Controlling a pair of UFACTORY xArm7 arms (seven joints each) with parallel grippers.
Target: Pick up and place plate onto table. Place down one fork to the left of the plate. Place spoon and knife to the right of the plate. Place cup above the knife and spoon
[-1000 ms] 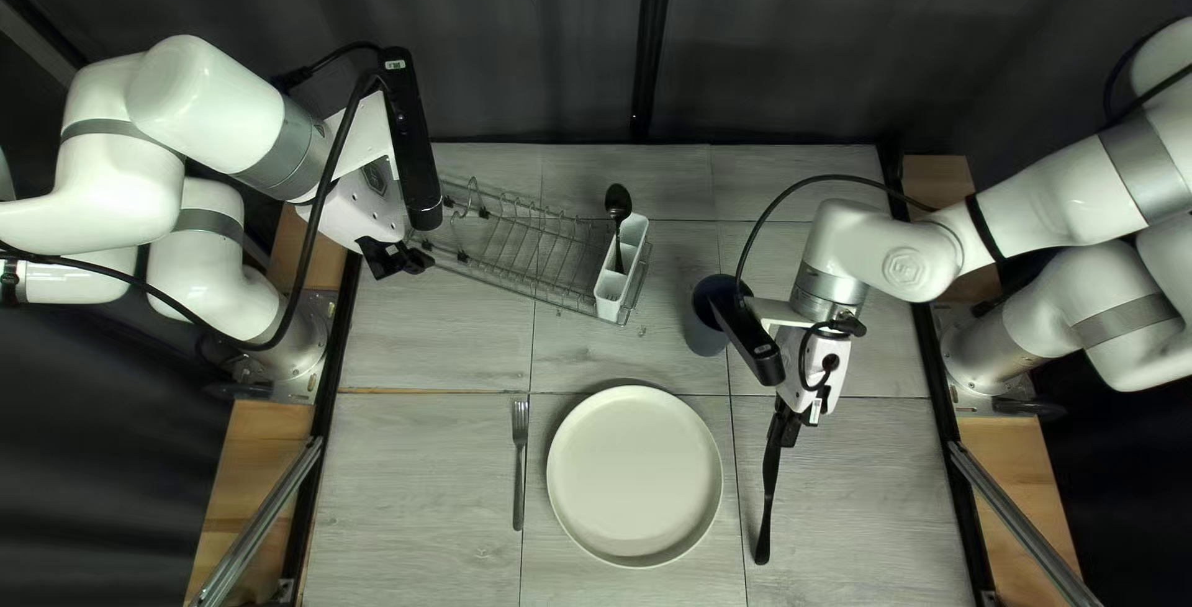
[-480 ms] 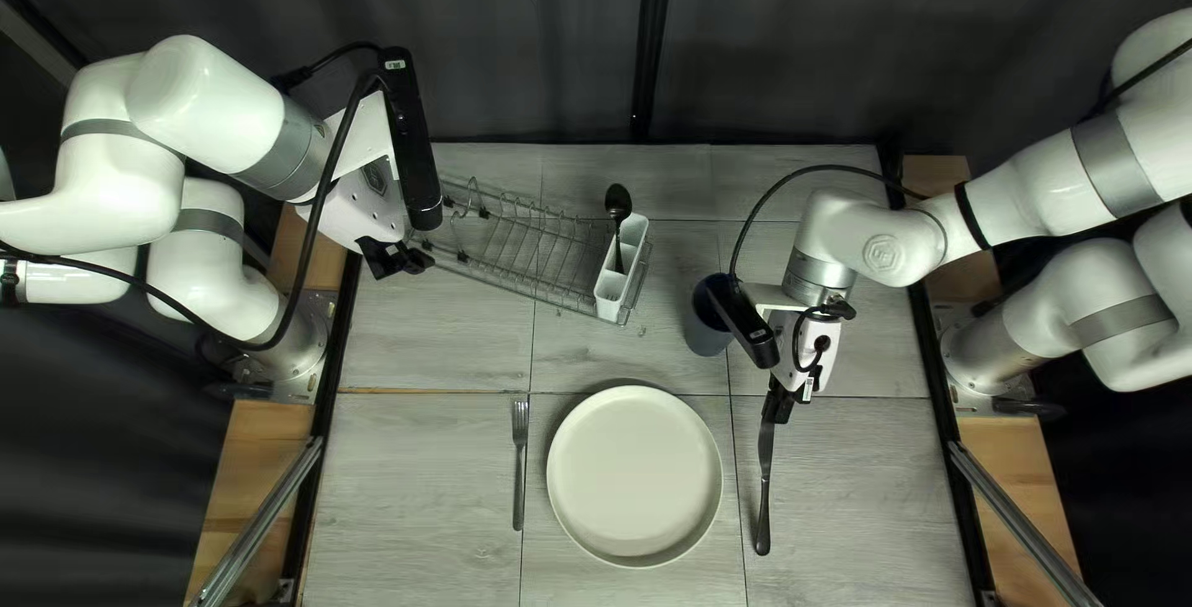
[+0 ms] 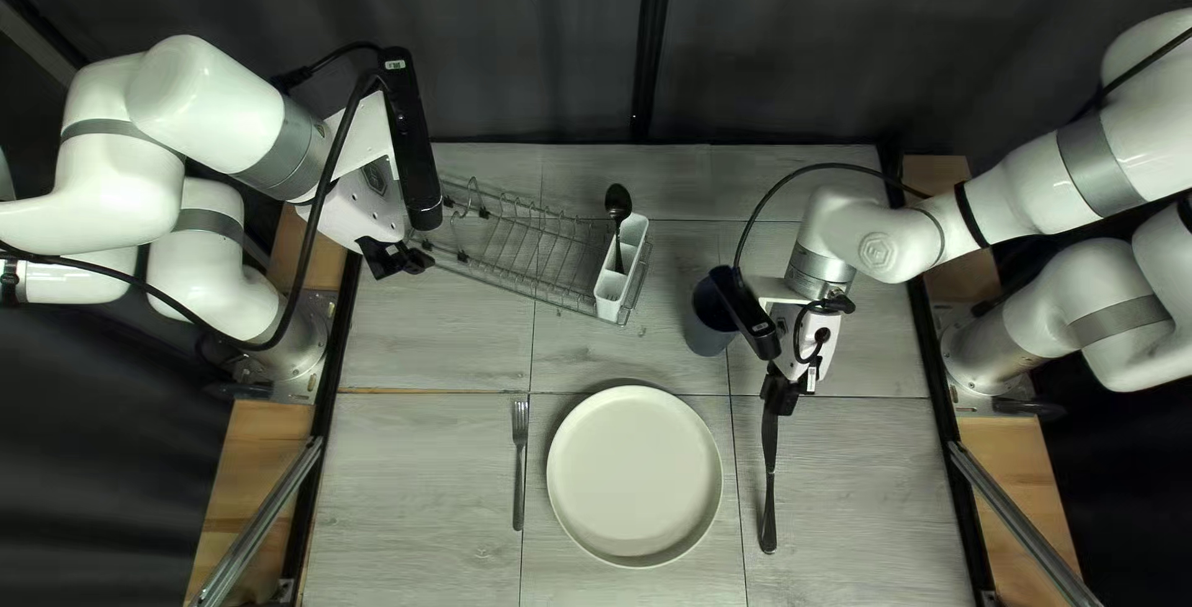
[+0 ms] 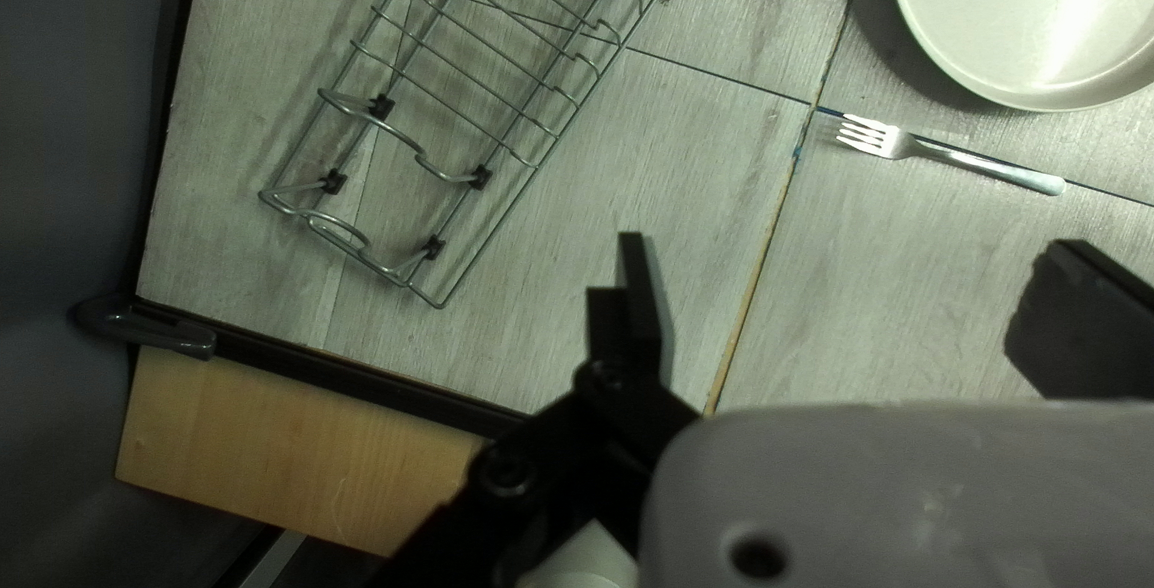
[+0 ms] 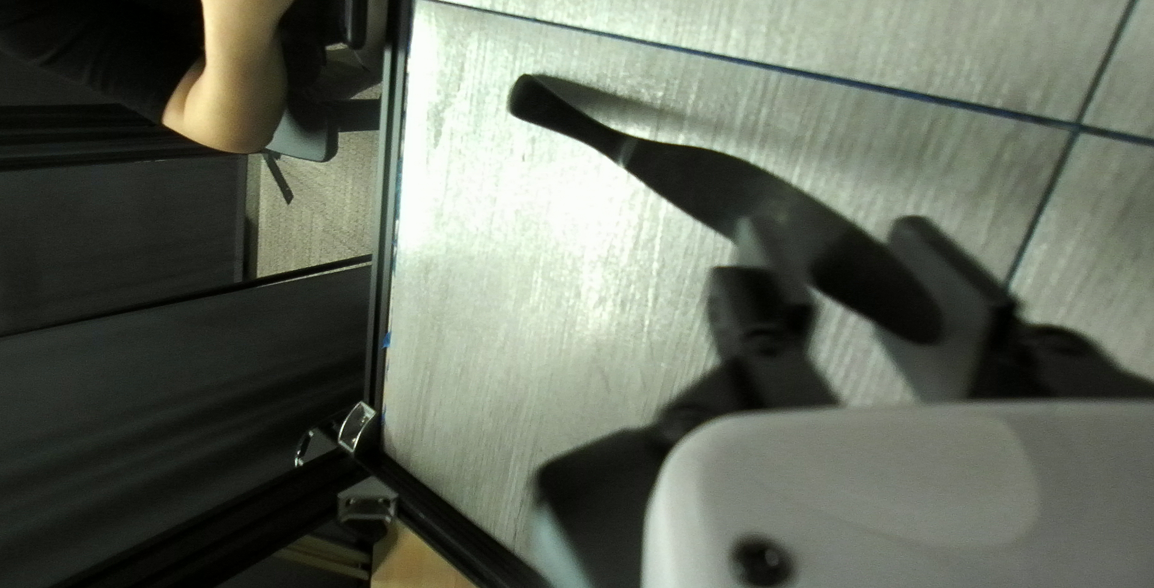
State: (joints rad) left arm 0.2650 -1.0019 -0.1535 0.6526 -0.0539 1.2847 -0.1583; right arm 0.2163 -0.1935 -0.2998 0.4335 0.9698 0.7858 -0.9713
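At the right of the top left view, my right gripper (image 3: 780, 394) points toward the near edge with the dark knife (image 3: 769, 483). In the right wrist view the knife (image 5: 709, 185) runs slantwise between the fingers of my right gripper (image 5: 856, 269), its blade touching both. The plate (image 3: 635, 477) lies on the table left of the knife, the fork (image 3: 519, 464) left of the plate. The spoon (image 3: 617, 204) stands in the rack's white holder. A dark cup (image 3: 712, 317) stands beside the right gripper. My left gripper (image 3: 395, 262), also (image 4: 860, 300), is open and empty by the rack.
The wire rack (image 3: 522, 241) with its white holder (image 3: 611, 294) is at the back left of the table. In the right wrist view a person's arm (image 5: 235, 71) shows beyond the table's edge.
My right gripper has shifted slightly toward the far edge, and the knife has turned a little, its handle end now a bit farther from the near edge. The left arm is still.
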